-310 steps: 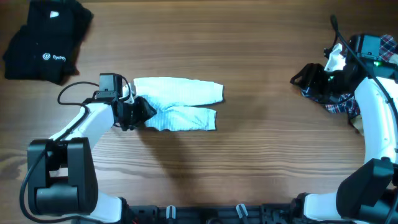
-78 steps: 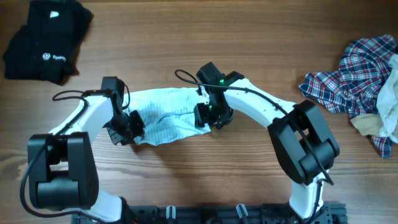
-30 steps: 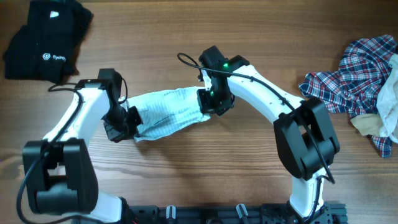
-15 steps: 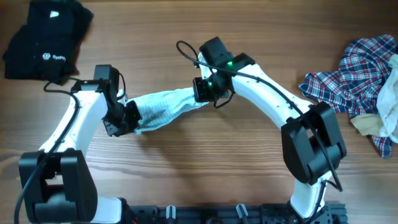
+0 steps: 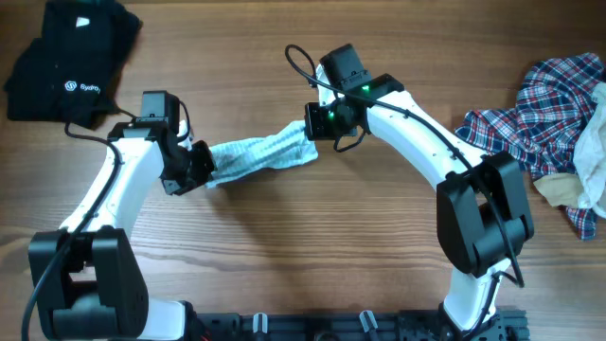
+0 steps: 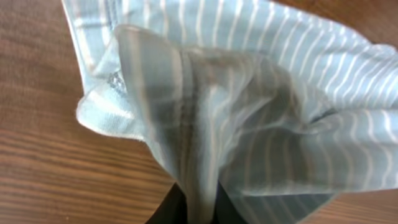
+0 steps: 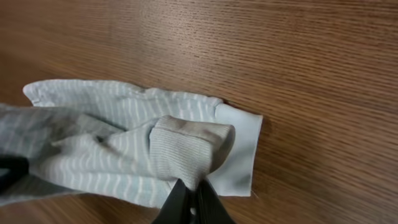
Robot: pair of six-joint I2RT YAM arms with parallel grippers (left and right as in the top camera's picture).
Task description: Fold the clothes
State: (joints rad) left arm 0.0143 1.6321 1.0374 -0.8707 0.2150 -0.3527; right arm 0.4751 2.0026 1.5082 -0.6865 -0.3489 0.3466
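The wooden table (image 5: 284, 256) carries black logo garments (image 5: 66, 66) at its far-left corner, a pale-blue striped garment (image 5: 260, 156) mid-table, and a plaid shirt (image 5: 535, 114) and beige piece (image 5: 592, 161) at the right edge.

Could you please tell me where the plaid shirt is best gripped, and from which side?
Probably the lobe nearest the middle of the table, approached from above on that side. The plaid shirt lies crumpled, and that lobe lies free on bare wood, while its far side is tangled with the beige piece at the picture's edge.
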